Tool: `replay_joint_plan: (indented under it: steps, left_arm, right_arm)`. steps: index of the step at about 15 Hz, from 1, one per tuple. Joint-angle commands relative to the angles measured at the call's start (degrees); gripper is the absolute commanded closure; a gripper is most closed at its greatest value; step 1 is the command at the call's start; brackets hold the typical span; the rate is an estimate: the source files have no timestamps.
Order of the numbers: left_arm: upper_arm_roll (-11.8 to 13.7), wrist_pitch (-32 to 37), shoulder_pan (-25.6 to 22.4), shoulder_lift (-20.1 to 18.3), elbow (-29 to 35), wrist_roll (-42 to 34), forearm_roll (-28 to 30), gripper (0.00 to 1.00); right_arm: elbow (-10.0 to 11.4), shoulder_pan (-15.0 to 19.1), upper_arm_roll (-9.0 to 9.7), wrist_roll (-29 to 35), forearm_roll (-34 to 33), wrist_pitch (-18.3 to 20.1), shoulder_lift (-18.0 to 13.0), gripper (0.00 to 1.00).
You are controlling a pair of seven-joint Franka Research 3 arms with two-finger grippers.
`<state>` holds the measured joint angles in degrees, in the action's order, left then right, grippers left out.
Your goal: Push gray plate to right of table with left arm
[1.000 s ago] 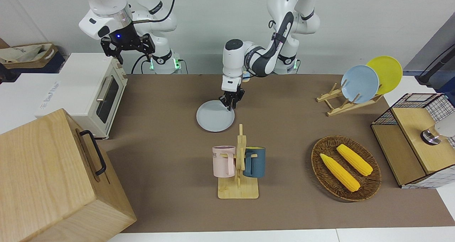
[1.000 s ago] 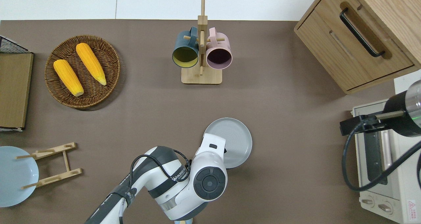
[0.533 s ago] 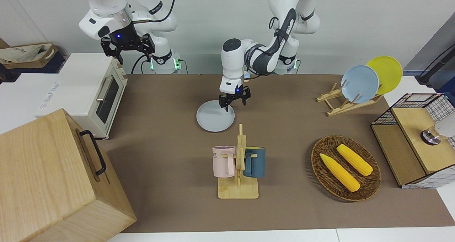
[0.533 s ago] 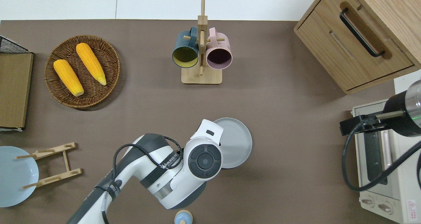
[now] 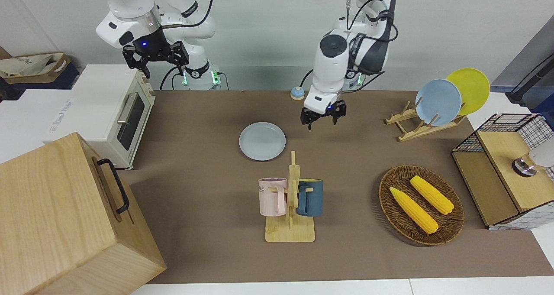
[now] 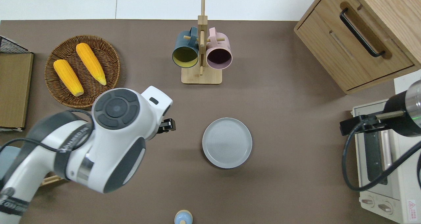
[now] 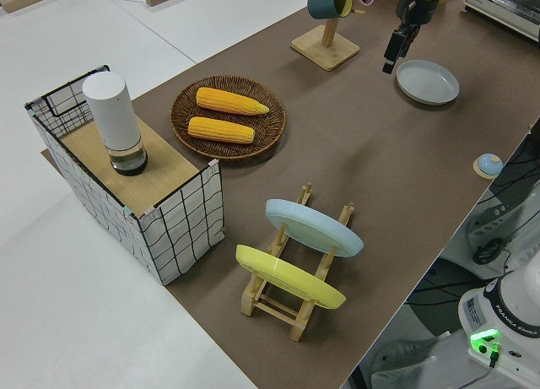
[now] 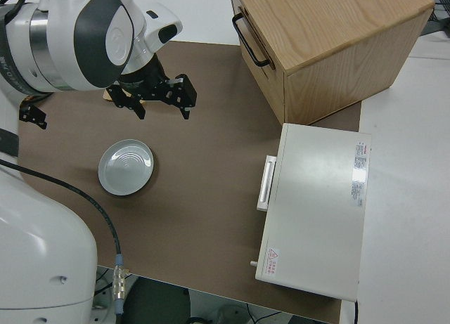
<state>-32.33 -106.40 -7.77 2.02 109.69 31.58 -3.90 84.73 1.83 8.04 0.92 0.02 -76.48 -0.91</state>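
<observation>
Gray-blue round plate (image 5: 262,141) with the low rim lies flat on the brown surface (image 6: 289,171), alone, and nothing touches it. I see my left hand (image 5: 323,115), the black two-finger one on the white jointed arm (image 6: 98,145), up in the air with its fingers spread apart and nothing between them. In the overhead view the left hand (image 6: 166,127) is over bare brown surface, apart from the plate (image 6: 227,142), and the plate is on the side of the hand toward the right arm's end. From the hand, the wooden mug stand (image 5: 291,208) with the pink mug (image 5: 273,196) and the dark blue mug (image 5: 310,197) is farther from the robots. The woven brown basket (image 5: 421,205) with two yellow corn cobs (image 5: 413,209) is on the hand's side toward the left arm's end. On that side too is the wooden plate rack (image 5: 422,122), which holds a sky-blue plate (image 5: 438,102) and a yellow plate (image 5: 469,89), both leaning. A small blue and tan knob-like thing (image 5: 296,93) sits on the surface near the robots' edge; I cannot tell what it is. My right hand (image 5: 155,57), the one with the blue light, is parked with its fingers apart and empty.
</observation>
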Motion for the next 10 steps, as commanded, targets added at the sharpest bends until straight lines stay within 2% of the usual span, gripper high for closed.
replay_joint_plan:
  steps: [1,6,10]
  left_arm:
    - [-0.2,10.1,-7.7,-2.7,-6.1,-13.0,2.6,0.00]
    - [-0.2,19.1,-14.9,-3.5,-16.0,-23.0,3.5,0.00]
    - [-0.1,22.8,-16.8,-3.5,-21.0,-23.8,3.6,0.00]
  right_arm:
    - [-0.5,1.1,0.92,0.7,0.2,0.9,-0.1,0.017]
    - [-0.5,1.1,0.92,0.7,0.2,0.9,-0.1,0.017]
    - [-0.5,1.1,0.92,0.7,0.2,0.9,-0.1,0.017]
